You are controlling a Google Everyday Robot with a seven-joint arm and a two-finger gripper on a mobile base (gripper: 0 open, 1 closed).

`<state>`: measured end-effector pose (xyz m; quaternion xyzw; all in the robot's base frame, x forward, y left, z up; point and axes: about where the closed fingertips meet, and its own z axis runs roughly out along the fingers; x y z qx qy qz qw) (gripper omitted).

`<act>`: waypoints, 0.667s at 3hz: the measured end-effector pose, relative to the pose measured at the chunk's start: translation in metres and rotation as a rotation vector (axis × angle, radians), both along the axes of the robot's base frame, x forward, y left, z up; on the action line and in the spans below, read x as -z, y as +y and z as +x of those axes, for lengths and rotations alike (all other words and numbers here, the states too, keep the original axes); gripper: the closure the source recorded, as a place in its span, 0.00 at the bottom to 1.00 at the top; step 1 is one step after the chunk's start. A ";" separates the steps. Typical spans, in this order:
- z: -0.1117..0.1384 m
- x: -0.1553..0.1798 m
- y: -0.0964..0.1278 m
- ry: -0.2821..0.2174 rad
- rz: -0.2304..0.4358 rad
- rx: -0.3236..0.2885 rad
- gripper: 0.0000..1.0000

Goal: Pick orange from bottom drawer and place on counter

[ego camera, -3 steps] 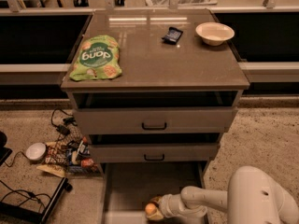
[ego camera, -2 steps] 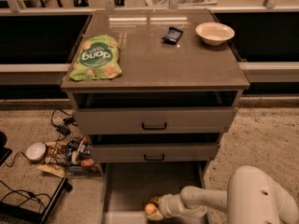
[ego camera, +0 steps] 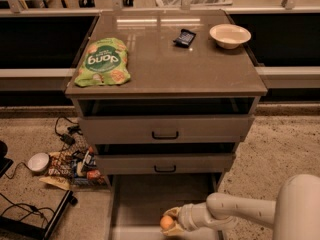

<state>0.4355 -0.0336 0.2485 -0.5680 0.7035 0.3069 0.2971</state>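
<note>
The small round orange fruit [ego camera: 165, 222] is held up at the open grey-brown bottom drawer [ego camera: 150, 199] below the glossy grey-brown desk's [ego camera: 190, 69] front edge, by the white claw [ego camera: 170, 223], which is shut on it; placing remains.

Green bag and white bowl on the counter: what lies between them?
Camera view: a small dark packet, nearer the white bowl than the green bag. The gripper holds the orange up at the bottom drawer.

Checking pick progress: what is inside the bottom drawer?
The orange is held up by the gripper near the front of the bottom drawer. The floor behind looks bare; its rear is hidden under the middle drawer.
</note>
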 end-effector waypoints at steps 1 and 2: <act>-0.005 -0.068 -0.031 0.020 0.061 -0.005 1.00; -0.018 -0.141 -0.065 0.031 0.124 0.006 1.00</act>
